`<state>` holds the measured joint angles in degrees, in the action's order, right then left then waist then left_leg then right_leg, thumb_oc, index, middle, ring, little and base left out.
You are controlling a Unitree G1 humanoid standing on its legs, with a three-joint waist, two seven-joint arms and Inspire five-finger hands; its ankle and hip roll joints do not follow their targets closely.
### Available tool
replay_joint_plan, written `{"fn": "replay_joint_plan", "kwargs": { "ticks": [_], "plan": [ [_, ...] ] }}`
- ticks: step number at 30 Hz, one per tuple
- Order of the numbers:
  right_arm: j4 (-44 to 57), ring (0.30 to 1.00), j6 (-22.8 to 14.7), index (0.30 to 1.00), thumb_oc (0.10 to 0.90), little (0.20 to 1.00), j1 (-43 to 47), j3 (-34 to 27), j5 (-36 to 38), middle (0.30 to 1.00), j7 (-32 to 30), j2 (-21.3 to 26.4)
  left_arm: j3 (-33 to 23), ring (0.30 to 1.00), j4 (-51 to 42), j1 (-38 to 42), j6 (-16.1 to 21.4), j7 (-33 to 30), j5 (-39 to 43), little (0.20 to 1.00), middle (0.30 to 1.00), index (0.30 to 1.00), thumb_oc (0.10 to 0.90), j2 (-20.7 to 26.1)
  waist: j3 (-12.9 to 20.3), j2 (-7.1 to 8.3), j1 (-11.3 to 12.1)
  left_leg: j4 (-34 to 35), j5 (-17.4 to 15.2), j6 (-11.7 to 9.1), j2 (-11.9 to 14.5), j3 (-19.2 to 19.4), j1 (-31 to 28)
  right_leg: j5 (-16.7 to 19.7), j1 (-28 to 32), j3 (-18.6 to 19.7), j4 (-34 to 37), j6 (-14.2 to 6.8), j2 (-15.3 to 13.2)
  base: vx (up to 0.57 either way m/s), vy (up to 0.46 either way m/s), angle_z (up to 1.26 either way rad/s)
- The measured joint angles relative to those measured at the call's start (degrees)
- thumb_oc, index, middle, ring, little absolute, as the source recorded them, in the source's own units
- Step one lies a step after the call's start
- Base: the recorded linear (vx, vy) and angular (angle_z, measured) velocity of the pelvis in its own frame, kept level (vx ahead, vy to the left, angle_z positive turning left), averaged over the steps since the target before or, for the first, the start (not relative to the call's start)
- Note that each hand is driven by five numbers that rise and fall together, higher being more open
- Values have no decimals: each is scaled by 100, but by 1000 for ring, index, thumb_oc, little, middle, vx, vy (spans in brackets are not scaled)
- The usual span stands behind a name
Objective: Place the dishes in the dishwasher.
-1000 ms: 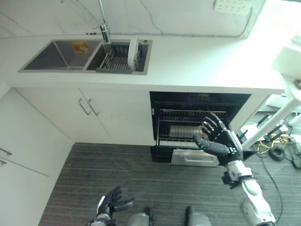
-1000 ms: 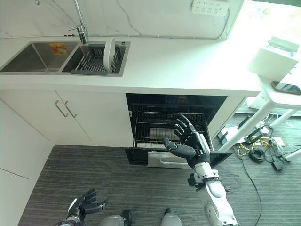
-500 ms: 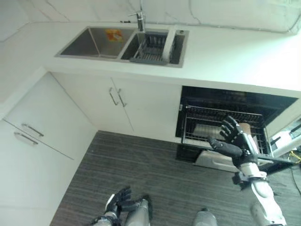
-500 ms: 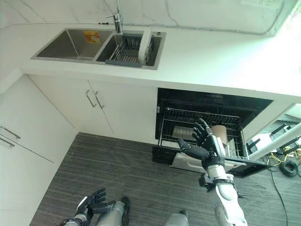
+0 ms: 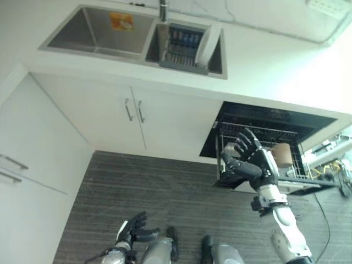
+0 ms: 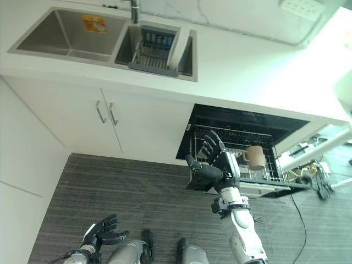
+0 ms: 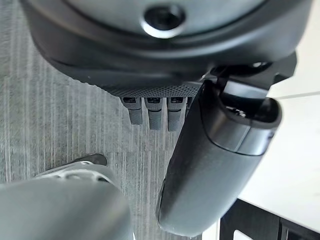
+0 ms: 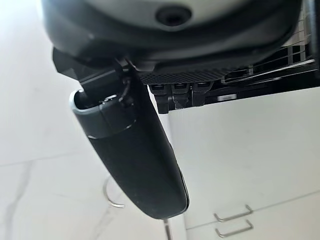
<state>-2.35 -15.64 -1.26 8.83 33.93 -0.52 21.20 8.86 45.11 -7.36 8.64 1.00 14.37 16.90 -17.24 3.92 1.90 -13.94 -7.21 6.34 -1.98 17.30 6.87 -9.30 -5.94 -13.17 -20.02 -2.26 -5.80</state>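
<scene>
A white plate (image 5: 210, 44) stands on edge in the dark dish rack (image 5: 184, 50) inside the sink's right basin. Below the counter the dishwasher (image 5: 275, 116) is open, its wire rack (image 5: 290, 138) pulled out, with a brown cup (image 5: 281, 155) lying in it. My right hand (image 5: 251, 160) is raised in front of the rack's left side, open with fingers spread and holding nothing; its thumb (image 8: 132, 155) shows straight in the right wrist view. My left hand (image 5: 132, 230) hangs low over the floor, open and empty, its thumb (image 7: 215, 160) straight.
The sink's left basin (image 5: 93, 30) has an orange sticker. White cabinet doors (image 5: 132, 110) with bar handles stand left of the dishwasher, and drawers (image 5: 22, 165) jut out at the far left. The dark striped floor (image 5: 165, 187) lies in front.
The camera has shifted, so the sink sits higher and the dishwasher further right. My right hand stays raised and open, now by the rack's left side. The left hand stays low.
</scene>
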Motion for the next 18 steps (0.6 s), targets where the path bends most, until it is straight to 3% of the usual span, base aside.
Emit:
{"fn": "replay_joint_plan", "kwargs": {
  "ticks": [3,5,6,7,8,9,10,11,13,16,18],
  "plan": [
    [-27,900,12,900,800,900,-97,-86,7,900,-1,181,-3,900,-207,-64,3,-67,36,900,900,900,800,27,-12,-132,-44,64,12,-23,-56,74,-3,-130,13,13,14,73,46,163,-155,-9],
    [-23,900,6,900,800,900,-92,-87,2,900,51,240,28,900,-245,-55,6,-72,100,900,900,900,800,36,-5,-162,-40,213,90,-191,-119,67,-9,-136,-97,166,-29,150,78,128,-125,1],
    [-23,900,6,900,800,900,-94,-78,1,900,80,251,55,900,-244,-35,7,-76,102,900,900,900,800,34,-3,-153,-39,339,108,-647,-182,64,-23,-149,-171,221,-38,263,96,111,-135,17],
    [-8,900,5,900,800,900,-80,-49,-3,900,97,253,66,900,-287,-46,12,-74,105,900,900,900,800,40,-37,-43,-18,30,65,-883,-268,-46,82,-111,-217,373,-30,297,-89,123,-125,-15],
    [-24,900,8,900,800,900,12,3,-7,900,142,331,68,900,-408,-97,20,-75,117,900,900,900,800,7,-88,19,103,-757,84,-93,-313,-742,253,-382,-489,490,-646,184,-141,199,-39,-73],
    [-63,900,7,900,800,900,147,60,-27,900,208,470,91,900,-405,-207,6,-93,123,900,900,900,800,-82,-121,-183,248,-602,-326,-158,-298,-987,14,-651,-604,535,-1062,347,9,253,41,-57],
    [-126,900,9,900,800,900,166,69,-66,900,214,365,86,900,-307,-178,-33,-74,125,900,900,900,800,-20,-191,-136,109,-1235,-237,-625,-324,-1026,224,-616,-409,685,-884,369,30,300,126,-4],
    [-259,900,29,900,800,900,166,24,-92,900,167,273,77,900,-285,-52,-47,-74,130,900,900,900,800,-17,-260,-104,55,-1938,-141,-607,-280,-1035,581,-600,-227,618,-774,394,-62,276,190,25],
    [-248,900,72,900,800,900,168,40,-232,900,169,209,73,900,-339,-57,-48,-62,128,900,900,900,800,-16,-232,-148,233,-1240,-225,-513,-91,-1195,602,-588,-104,603,-553,400,-99,301,238,-19],
    [-297,900,71,900,800,900,182,-19,-270,900,15,226,21,900,-81,232,1,-29,117,900,900,900,800,-276,-343,-516,246,-762,32,-1043,577,-1664,1216,-571,277,595,-184,406,138,324,269,25],
    [-291,900,84,900,800,900,177,-6,-356,900,-26,352,-41,900,17,272,154,65,118,900,900,900,800,-393,-336,-745,323,-359,269,-1173,933,-1771,1368,-712,517,687,-246,288,191,278,301,-2]
  ]
}}
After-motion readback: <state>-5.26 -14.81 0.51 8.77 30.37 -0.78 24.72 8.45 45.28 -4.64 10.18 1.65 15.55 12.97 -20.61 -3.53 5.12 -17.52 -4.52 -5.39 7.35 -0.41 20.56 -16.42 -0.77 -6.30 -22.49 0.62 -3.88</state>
